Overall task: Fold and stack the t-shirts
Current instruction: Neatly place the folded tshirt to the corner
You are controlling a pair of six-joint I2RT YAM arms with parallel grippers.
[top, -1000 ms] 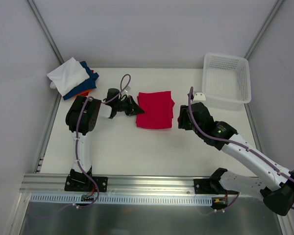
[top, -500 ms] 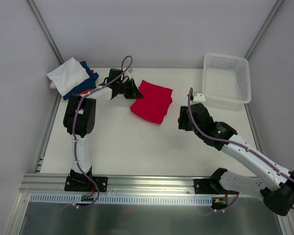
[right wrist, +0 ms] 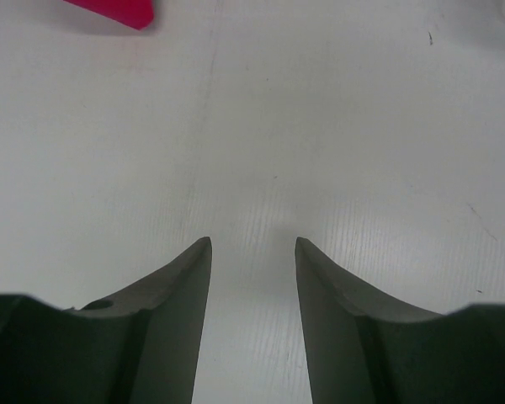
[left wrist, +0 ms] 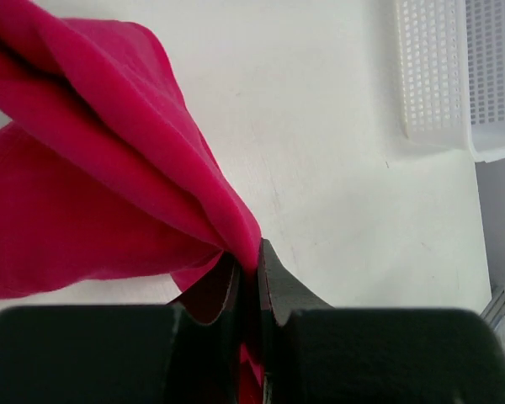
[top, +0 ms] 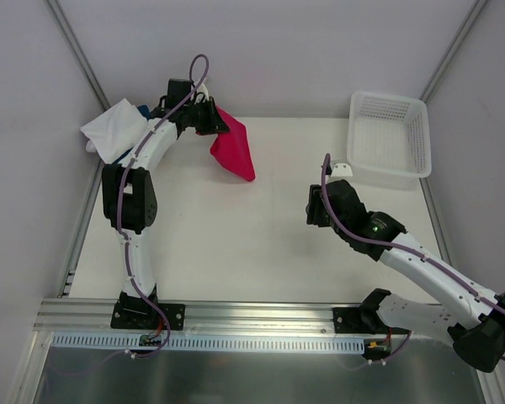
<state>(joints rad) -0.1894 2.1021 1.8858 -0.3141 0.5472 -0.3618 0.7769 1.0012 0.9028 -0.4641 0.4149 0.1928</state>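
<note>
One shirt [top: 233, 150], the red one, hangs in folds from the left gripper [top: 209, 118], which is pinched shut on its edge. It dangles over the far side of the table [top: 236, 252], just beside the stack [top: 116, 131] with white on top. The right gripper [right wrist: 252, 248] waits open, holding nothing. I'd carry the shirt over the stack, lower it until it lies flat and square, then release, so it doesn't land bunched.

The top camera is looking down over the whole table [top: 261, 261] from above its near edge; both wrist cameras are looking from close by, all three catching the crimson t-shirt [top: 233, 150]
</note>
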